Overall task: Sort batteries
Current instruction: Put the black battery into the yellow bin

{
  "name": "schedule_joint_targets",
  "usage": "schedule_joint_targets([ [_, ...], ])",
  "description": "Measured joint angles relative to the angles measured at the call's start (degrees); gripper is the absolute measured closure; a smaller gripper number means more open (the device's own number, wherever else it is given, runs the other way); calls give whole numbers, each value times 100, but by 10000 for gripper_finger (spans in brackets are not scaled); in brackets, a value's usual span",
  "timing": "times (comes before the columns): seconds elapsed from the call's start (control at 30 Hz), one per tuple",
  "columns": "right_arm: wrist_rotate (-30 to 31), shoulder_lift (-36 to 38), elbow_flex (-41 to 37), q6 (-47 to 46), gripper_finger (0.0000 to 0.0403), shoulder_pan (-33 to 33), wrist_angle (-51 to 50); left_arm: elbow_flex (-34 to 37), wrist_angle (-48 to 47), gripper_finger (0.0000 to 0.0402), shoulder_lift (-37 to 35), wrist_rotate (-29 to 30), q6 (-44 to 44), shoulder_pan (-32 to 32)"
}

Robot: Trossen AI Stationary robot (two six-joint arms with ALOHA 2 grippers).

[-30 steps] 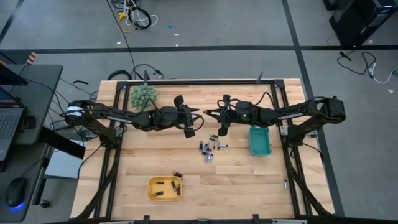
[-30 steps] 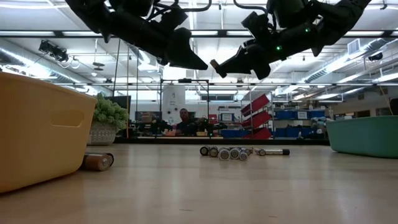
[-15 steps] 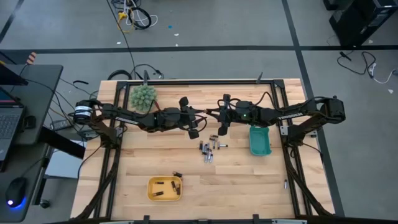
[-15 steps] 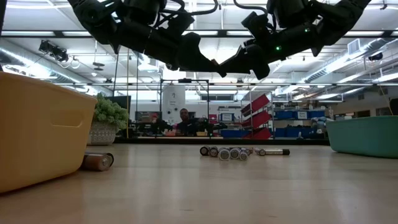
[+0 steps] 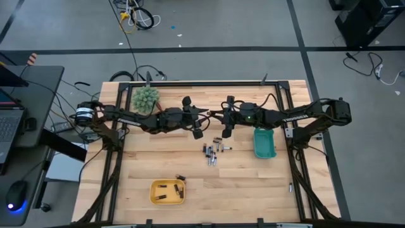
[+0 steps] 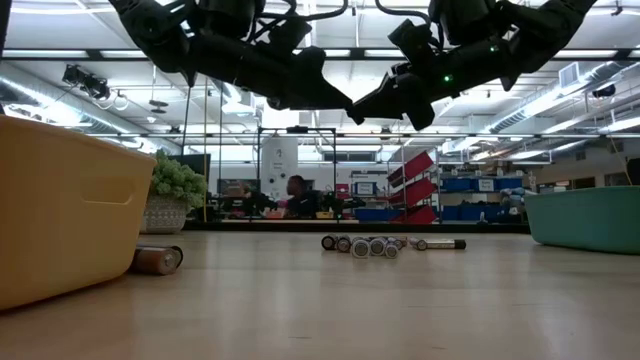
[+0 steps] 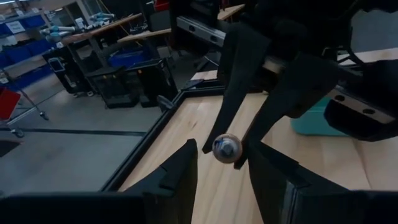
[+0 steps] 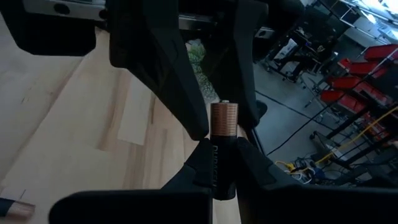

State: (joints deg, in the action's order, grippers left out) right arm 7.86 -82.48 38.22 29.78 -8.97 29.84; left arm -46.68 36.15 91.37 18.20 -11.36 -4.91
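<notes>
My right gripper point(image 5: 215, 116) hovers above the table's far middle, shut on a black battery with a copper top point(image 8: 223, 140). My left gripper point(image 5: 204, 117) faces it tip to tip, open. Its two fingers point(image 7: 182, 169) stand on either side of the battery's free end point(image 7: 225, 148) with a gap showing. In the right wrist view those fingers point(image 8: 163, 74) flank the copper top. A small heap of batteries point(image 5: 212, 152) lies on the table's middle. More lie in the yellow tray point(image 5: 154, 192). My right gripper pinches the battery's black lower half point(image 8: 219, 163) between its two fingers, which lie along the cell. The copper top point(image 8: 223, 118) sticks out past the fingertips toward my left gripper. The battery is lifted clear of the table, held about level.
A teal tray point(image 5: 264, 144) sits at the table's right, under my right arm. One loose battery point(image 6: 158, 259) lies beside the yellow tray point(image 6: 60, 215). A potted green plant point(image 5: 145, 97) rests at the far left. The wood near the front edge is bare.
My left gripper has moved toward the table's right, closing on my right gripper until its open fingers stand around the held battery's free end. My right gripper and its battery have stayed in place.
</notes>
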Motion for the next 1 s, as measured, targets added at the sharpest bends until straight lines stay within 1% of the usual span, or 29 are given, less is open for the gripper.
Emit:
schedule_joint_targets([
  [0.1, 0, 0, 0, -4, 378, 2, -6, 0, 33, 272, 0, -2, -4, 2],
  [0.17, 0, 0, 2, -2, 378, 2, 4, 0, 15, 284, 0, 52, -4, 2],
  [0.23, 15, 0, 2, -1, 378, 0, 25, 0, 26, 306, 0, 207, 0, 3],
  [0.3, 28, 0, 2, -15, 377, -19, 37, 0, 34, 338, 0, 352, 0, 11],
  [0.37, 38, 2, 2, -18, 367, -42, 36, 0, 33, 374, 0, 389, 6, 6],
  [0.43, 66, 9, 7, -33, 360, -71, 42, 9, 5, 393, 1, 449, 37, 3],
  [0.53, 61, 9, 7, -37, 360, -74, 36, 9, 10, 395, 2, 448, 91, 6],
  [0.63, 50, 9, 7, -107, 369, -72, 22, 9, 6, 400, 2, 448, 112, 4],
  [0.73, 46, 9, 7, -121, 376, -70, 13, 9, 6, 396, 1, 388, 161, 4],
  [0.83, 25, 9, 7, -118, 377, -68, -9, 9, -48, 382, 0, 201, 141, 0],
  [0.9, -7, 9, 2, -116, 376, -65, -48, 9, -132, 365, 0, 48, 114, -4],
  [1.0, -46, 7, 2, -106, 377, -48, -50, 4, -154, 332, -2, 137, 104, -2],
])
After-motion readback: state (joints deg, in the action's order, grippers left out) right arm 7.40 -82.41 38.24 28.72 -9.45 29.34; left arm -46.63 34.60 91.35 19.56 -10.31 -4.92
